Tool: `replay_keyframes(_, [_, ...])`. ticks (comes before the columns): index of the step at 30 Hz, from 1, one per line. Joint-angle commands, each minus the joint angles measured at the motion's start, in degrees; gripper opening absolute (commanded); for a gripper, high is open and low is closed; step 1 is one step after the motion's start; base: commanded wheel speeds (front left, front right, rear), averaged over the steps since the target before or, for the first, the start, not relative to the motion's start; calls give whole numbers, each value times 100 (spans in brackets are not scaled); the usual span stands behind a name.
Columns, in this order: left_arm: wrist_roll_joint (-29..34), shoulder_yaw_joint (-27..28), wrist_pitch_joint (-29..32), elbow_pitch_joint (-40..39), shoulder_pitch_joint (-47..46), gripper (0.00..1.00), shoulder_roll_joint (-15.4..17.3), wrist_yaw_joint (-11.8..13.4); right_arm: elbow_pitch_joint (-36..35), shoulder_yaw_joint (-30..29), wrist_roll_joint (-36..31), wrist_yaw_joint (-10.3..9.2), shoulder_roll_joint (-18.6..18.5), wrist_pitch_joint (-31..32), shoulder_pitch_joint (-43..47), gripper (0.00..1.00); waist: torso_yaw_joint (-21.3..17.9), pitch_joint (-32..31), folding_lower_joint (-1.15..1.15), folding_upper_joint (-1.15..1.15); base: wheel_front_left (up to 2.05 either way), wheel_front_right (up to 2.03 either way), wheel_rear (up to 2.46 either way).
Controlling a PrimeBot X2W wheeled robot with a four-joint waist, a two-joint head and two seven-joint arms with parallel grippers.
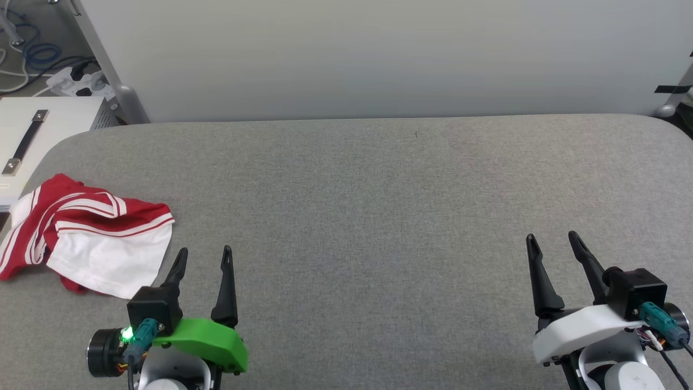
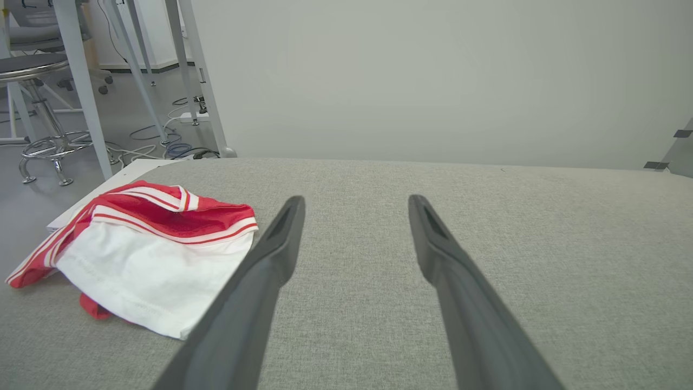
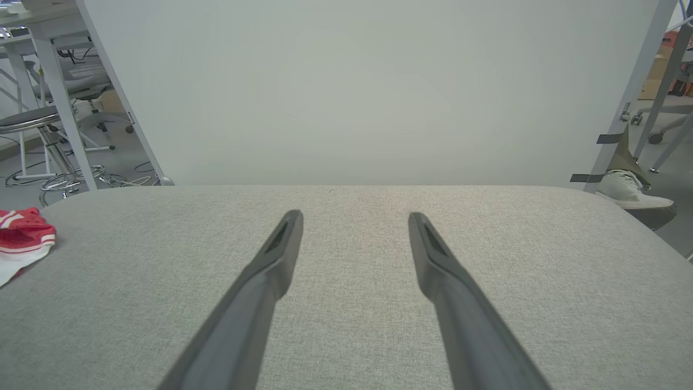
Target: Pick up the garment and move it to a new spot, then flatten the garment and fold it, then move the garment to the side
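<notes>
Gripper: right gripper (image 3: 354, 216), dark fingers apart, over grey fabric counter (image 3: 541, 271).
Garment: red-and-white crumpled garment (image 3: 21, 238), counter's left edge.

left tool (image 1: 204, 250) and right tool (image 1: 551, 235) both wide open, empty

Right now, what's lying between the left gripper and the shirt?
Nothing. In the head view only a narrow strip of bare grey tabletop separates the open left gripper from the shirt.

Grey fabric table (image 1: 379, 216), white wall panel (image 1: 379, 54), stool (image 2: 32, 70), floor cables (image 1: 32, 54)
</notes>
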Motion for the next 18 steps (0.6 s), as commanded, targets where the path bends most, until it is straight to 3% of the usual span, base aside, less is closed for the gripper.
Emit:
replay_keyframes(1, [-61, -6, -67, -25, 26, 100, -13, -65, -43, 9, 89, -2, 4, -63, 14, 100, -1, 5, 0, 0, 0, 0, 0])
replay_keyframes(18, [-152, -167, -317, 245, 66, 100, -18, -185, 254, 56, 64, -3, 6, -309, 45, 100, -11, 31, 0, 0, 0, 0, 0])
